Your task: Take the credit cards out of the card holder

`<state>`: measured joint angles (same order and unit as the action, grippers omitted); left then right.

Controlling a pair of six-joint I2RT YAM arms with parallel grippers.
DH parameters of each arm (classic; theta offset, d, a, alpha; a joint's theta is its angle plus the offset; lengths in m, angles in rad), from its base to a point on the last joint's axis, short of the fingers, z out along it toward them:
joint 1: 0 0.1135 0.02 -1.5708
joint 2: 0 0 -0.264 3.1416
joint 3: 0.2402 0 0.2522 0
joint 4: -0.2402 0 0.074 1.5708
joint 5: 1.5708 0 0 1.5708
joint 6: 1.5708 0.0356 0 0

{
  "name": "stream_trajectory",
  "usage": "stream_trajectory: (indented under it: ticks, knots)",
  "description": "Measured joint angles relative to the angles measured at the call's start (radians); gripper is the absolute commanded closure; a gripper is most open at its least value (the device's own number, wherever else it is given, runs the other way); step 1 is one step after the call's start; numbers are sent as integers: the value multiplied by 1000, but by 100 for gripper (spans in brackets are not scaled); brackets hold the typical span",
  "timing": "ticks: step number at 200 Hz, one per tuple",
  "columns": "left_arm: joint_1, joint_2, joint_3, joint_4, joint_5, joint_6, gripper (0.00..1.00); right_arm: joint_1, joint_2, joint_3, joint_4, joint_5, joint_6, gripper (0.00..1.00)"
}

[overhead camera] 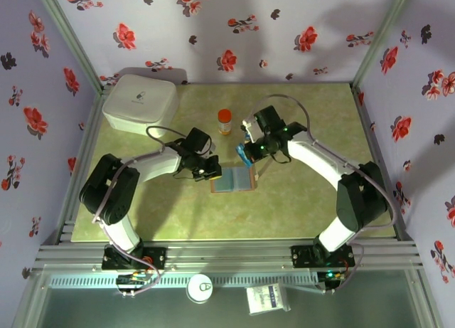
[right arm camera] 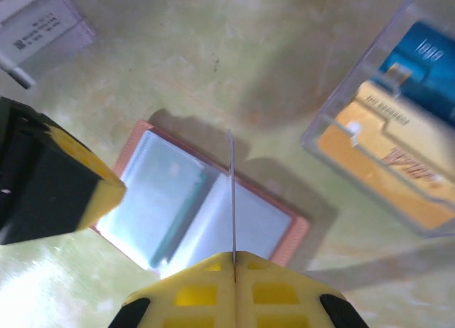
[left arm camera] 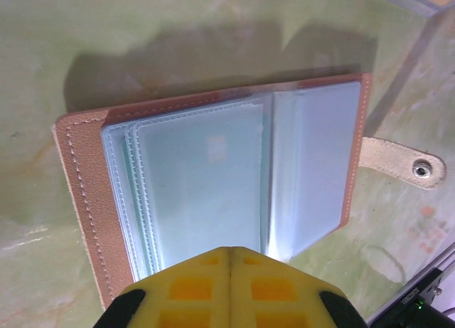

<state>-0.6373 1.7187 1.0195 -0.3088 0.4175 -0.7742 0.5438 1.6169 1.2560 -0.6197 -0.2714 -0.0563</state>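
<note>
Card holder (overhead camera: 232, 179) on table (overhead camera: 298, 214) (bottle (overhead camera: 225, 121) behind it)

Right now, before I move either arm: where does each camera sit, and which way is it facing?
Top external: above and behind the robot, looking down on the table; left gripper and right gripper at centre.
Left wrist: faces down onto the open card holder; its shut fingers at bottom.
Right wrist: faces down over card holder and clear box; its fingers pinch a card edge-on.
Shared: all see the card holder.

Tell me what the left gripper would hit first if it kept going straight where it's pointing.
The open card holder, lying just beyond the left gripper; the two may already touch.
</note>
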Motion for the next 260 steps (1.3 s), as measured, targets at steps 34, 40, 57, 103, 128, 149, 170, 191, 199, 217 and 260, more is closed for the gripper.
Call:
stream_trajectory:
  ticks: [34, 40, 57, 103, 128, 149, 170, 191, 199, 217, 260]
  knots:
    - [14, -48, 0, -18, -23, 13, 97, -33, 54, 102, -129, 16, -327, 100]
    - [18, -56, 0, -19, -26, 15, 97, -38, 69, 122, -150, 22, -373, 100]
    - [31, -77, 0, -23, -34, 23, 97, -53, 122, 203, -216, 30, -494, 100]
    - [57, -122, -1, -53, -60, 37, 96, -119, 259, 429, -360, 27, -710, 100]
    - [66, -143, -7, -59, -68, 38, 96, -140, 318, 512, -419, 18, -790, 100]
    - [66, -150, -8, -68, -71, 38, 96, -153, 370, 586, -457, 2, -838, 100]
    - [68, -150, -8, -71, -74, 38, 96, -163, 417, 653, -486, -7, -880, 100]
    - [69, -152, -8, -73, -78, 37, 96, -175, 471, 727, -523, -17, -914, 100]
    - [69, -155, -11, -74, -78, 37, 97, -182, 494, 756, -538, -18, -925, 100]
    - [71, -165, -23, -74, -79, 37, 97, -194, 539, 813, -563, -20, -949, 100]
    - [88, -166, -28, -89, -85, 37, 97, -213, 614, 889, -607, -20, -995, 100]
